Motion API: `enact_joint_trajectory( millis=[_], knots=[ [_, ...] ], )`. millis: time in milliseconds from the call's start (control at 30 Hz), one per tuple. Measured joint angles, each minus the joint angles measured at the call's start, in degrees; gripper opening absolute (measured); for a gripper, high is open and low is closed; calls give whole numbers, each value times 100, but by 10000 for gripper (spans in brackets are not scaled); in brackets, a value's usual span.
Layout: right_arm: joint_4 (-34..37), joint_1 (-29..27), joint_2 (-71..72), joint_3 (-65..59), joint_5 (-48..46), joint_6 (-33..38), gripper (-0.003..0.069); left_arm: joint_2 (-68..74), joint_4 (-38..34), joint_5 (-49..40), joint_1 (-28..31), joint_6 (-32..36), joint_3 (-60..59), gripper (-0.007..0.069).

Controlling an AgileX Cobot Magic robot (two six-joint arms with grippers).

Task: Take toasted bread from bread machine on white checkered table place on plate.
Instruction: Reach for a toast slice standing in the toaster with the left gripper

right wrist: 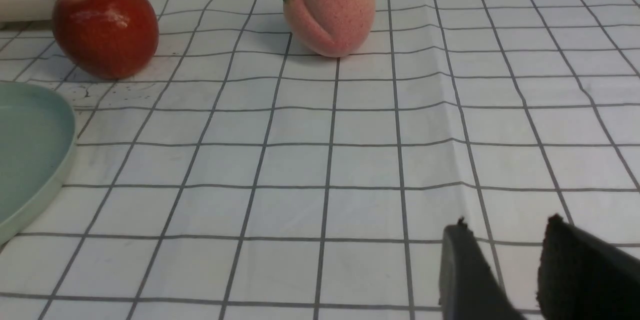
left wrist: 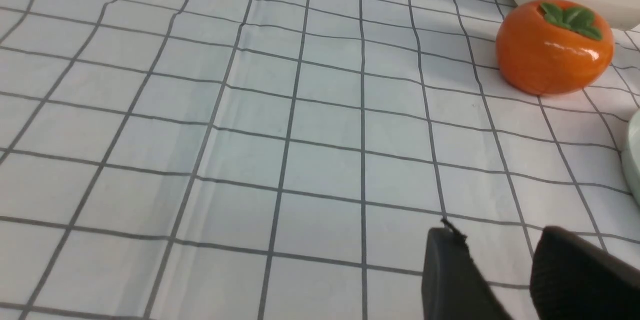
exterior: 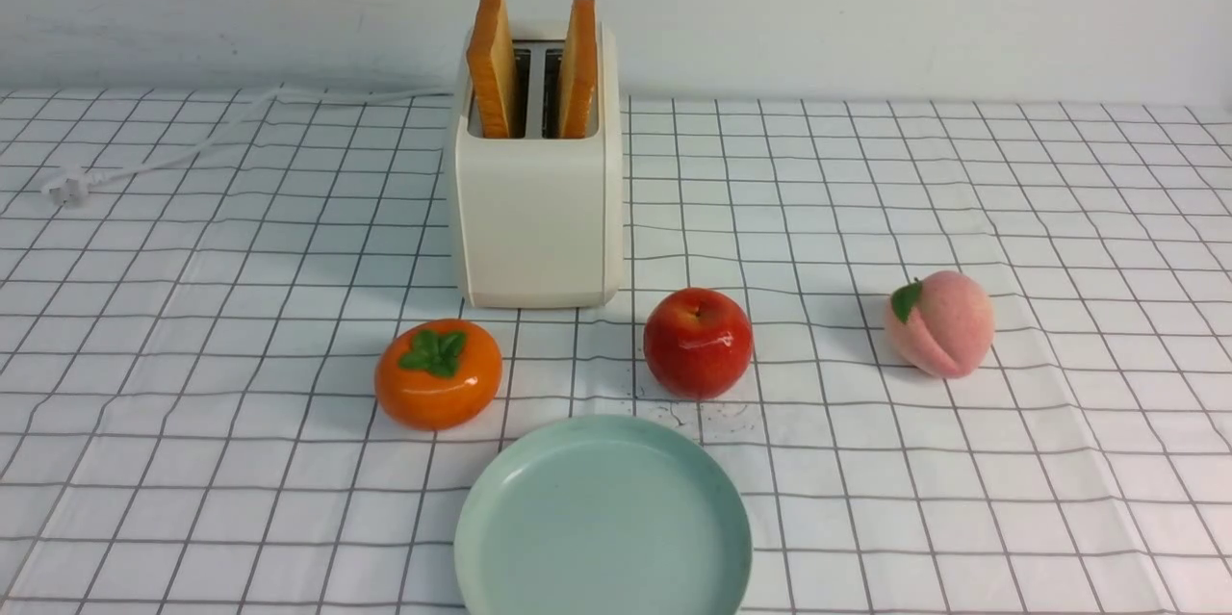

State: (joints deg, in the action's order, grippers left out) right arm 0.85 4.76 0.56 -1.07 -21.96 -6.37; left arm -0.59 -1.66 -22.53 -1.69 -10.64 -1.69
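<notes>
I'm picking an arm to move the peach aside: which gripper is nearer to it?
Right. The right gripper has the peach ahead of it; the left gripper is over by the persimmon, with the peach outside its view.

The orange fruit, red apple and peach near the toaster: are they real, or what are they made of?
Probably all fakes. The orange fruit looks like glazed ceramic or hard plastic: sharp glossy highlights, moulded green leaf. The red apple is similarly glossy, perhaps lacquered plastic or wax. The peach looks like matte foam: a pitted, spongy surface with no shine.
</notes>
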Motion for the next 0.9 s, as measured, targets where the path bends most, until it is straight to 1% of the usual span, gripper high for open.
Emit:
enact_joint_trajectory(
  millis=[233, 333, 400, 433, 500, 533, 567, 633, 700, 800, 833, 900],
  knots=[
    [0, 0, 0, 0, 0, 0, 237, 0, 0, 8, 0, 0, 0, 237],
    [0, 0, 0, 0, 0, 0, 238, 0, -42, 140, 0, -24, 0, 237],
    [0, 0, 0, 0, 0, 0, 238, 0, -481, 600, 0, -303, 0, 237],
    [0, 0, 0, 0, 0, 0, 238, 0, -588, 691, 0, -370, 0, 237],
    [0, 0, 0, 0, 0, 0, 239, 0, -1447, 1369, 0, -858, 0, 237],
    [0, 0, 0, 0, 0, 0, 239, 0, -1570, 1414, 0, -927, 0, 237],
    [0, 0, 0, 0, 0, 0, 239, 0, -1977, 1663, 0, -1105, 0, 237],
    [0, 0, 0, 0, 0, 0, 239, 0, -2482, 2072, 0, -1319, 0, 237],
    [0, 0, 0, 0, 0, 0, 239, 0, -2888, 2384, 0, -1381, 0, 237],
    [0, 0, 0, 0, 0, 0, 239, 0, -3225, 2824, 0, -1401, 0, 237],
    [0, 0, 0, 0, 0, 0, 239, 0, -3295, 2801, 0, -1401, 33, 232],
    [0, 0, 0, 0, 0, 0, 239, 27, -3349, 2316, 0, -1318, 356, 193]
  ],
)
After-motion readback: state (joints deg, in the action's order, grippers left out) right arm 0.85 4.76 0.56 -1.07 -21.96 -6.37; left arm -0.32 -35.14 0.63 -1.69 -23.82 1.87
